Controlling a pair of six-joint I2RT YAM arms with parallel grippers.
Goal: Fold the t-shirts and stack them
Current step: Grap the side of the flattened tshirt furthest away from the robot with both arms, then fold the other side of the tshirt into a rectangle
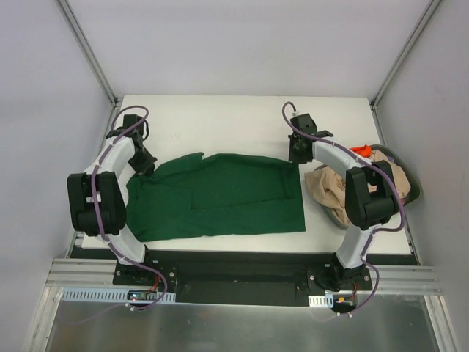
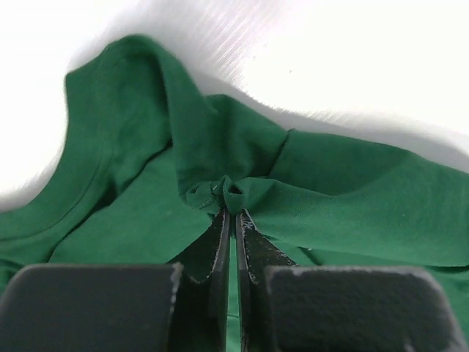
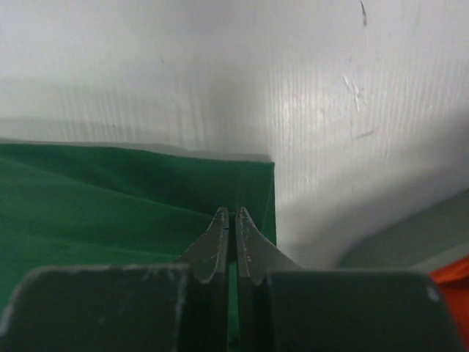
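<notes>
A dark green t-shirt point(image 1: 220, 196) lies spread across the white table point(image 1: 220, 117), its sleeves to the left. My left gripper point(image 1: 143, 166) sits at the shirt's far left part. In the left wrist view this gripper point(image 2: 233, 211) is shut on a small bunched pinch of the green t-shirt point(image 2: 330, 191). My right gripper point(image 1: 297, 155) is at the shirt's far right corner. In the right wrist view it point(image 3: 232, 211) is shut, tips on the green t-shirt point(image 3: 110, 213) just inside that corner, with a crease running to them. A beige t-shirt point(image 1: 330, 187) and an orange one point(image 1: 360, 149) spill from the basket.
A dark round basket point(image 1: 410, 183) stands at the table's right edge, behind my right arm. An orange patch point(image 3: 456, 270) shows low at the right of the right wrist view. Grey walls close in the table on the left, far and right sides.
</notes>
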